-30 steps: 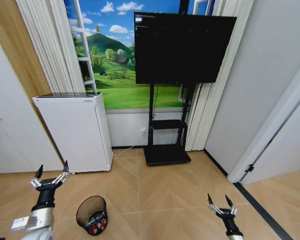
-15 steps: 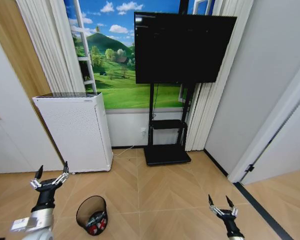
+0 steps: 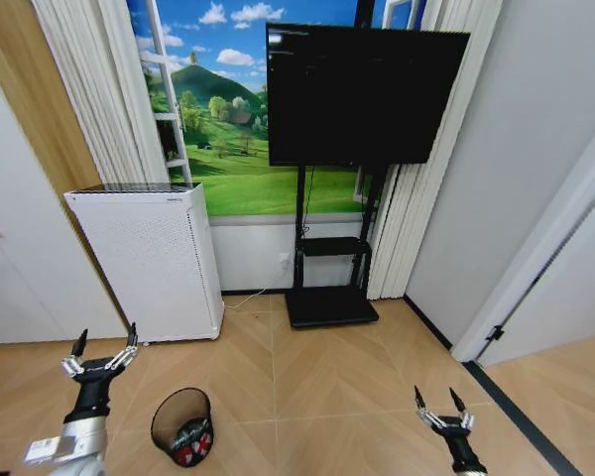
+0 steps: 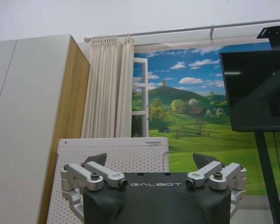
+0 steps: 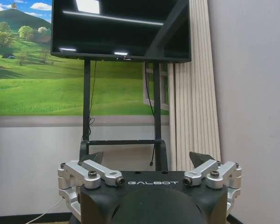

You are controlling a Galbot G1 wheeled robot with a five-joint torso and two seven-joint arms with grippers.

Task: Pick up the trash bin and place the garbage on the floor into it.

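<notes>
Your trash bin stands upright on the floor low in the head view, toward the robot's left side, in front of the white perforated appliance and well apart from it. Look into the bin's open mouth and you see no garbage: the red and white is a printed design on the bin's outer wall. You cannot tell from here whether a bottle is in there.

Your left end effector is raised just to the left of the bin and above it, clear of the rim, fingers spread wide and holding nothing. In the left wrist view the same end effector points at the appliance and the curtain beside the landscape mural.

Your right end effector hangs low on the right side over bare floor, well apart from the bin, also wide open and empty. In its wrist view the right end effector faces the television on its black stand.
</notes>
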